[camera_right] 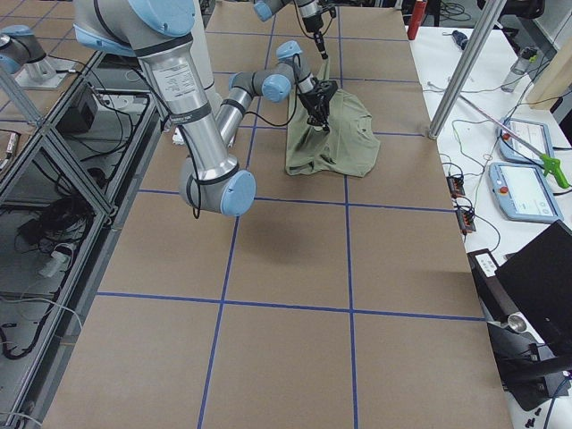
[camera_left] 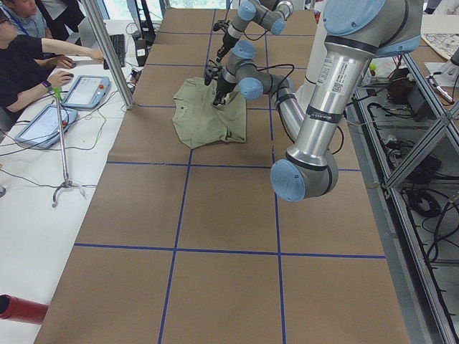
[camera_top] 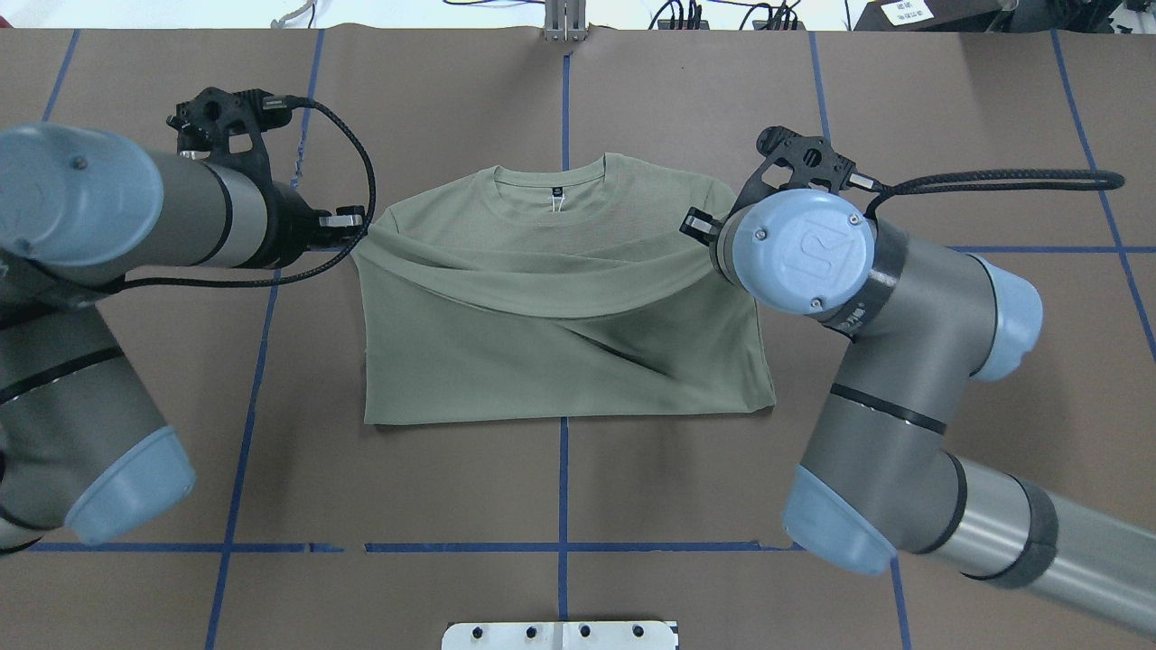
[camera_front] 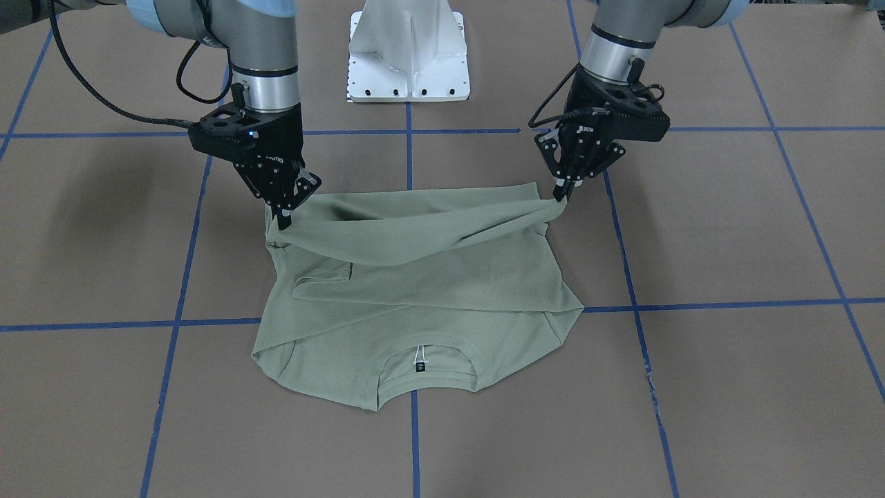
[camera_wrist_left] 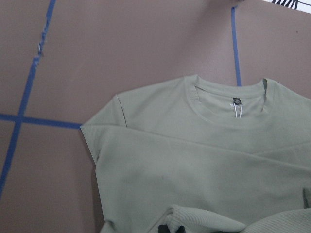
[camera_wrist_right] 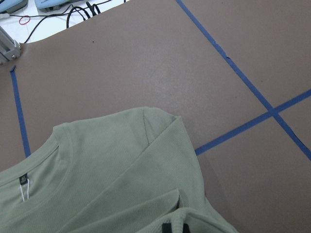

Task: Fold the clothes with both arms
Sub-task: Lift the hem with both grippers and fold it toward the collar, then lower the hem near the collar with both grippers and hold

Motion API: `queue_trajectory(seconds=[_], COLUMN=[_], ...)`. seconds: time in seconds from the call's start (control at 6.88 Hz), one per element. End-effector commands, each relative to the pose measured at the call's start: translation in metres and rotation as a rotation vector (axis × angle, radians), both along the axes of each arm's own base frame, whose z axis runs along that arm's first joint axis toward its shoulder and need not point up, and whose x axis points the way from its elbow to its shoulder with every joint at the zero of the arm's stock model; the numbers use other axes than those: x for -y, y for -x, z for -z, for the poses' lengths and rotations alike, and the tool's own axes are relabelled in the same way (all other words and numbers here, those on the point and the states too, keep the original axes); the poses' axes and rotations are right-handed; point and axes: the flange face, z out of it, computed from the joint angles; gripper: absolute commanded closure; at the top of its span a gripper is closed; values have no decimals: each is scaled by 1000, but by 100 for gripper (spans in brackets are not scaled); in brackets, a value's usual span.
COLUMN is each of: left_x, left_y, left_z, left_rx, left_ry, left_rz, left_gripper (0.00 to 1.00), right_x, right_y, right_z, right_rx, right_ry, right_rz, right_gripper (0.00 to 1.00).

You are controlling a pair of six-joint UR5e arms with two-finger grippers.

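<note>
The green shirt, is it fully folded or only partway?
Partway. The left gripper and right gripper each pinch an edge of the shirt, lifted between them; its neckline lies flat.

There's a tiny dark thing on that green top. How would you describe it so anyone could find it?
On the brown table crossed by blue tape lines lies one sage-green shirt. Go to its round neckline, on the side away from the white pedestal. Just inside sits the neck label, a small black tag, the only dark mark on the pale fabric.
</note>
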Motion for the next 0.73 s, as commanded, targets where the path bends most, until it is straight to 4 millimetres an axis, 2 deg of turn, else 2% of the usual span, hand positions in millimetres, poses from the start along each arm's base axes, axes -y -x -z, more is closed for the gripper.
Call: queue_trajectory(seconds=[0.0, 0.15, 0.29, 0.58], left_x=[79, 98, 110, 122], left_y=[-40, -57, -68, -84], left_z=[-37, -68, -90, -111], left_rx=[63, 58, 74, 102], left_ry=[-2, -11, 0, 24], left_rz=[25, 28, 29, 26], left_gripper=[100, 100, 100, 100], right_x=[68, 85, 89, 91], right_y=[24, 32, 38, 40], right_z=[-43, -65, -76, -83], right_rx=[-6, -8, -21, -32], right_ry=[-15, -21, -15, -9], right_rz=[-26, -22, -14, -10], right_gripper=[100, 100, 100, 100])
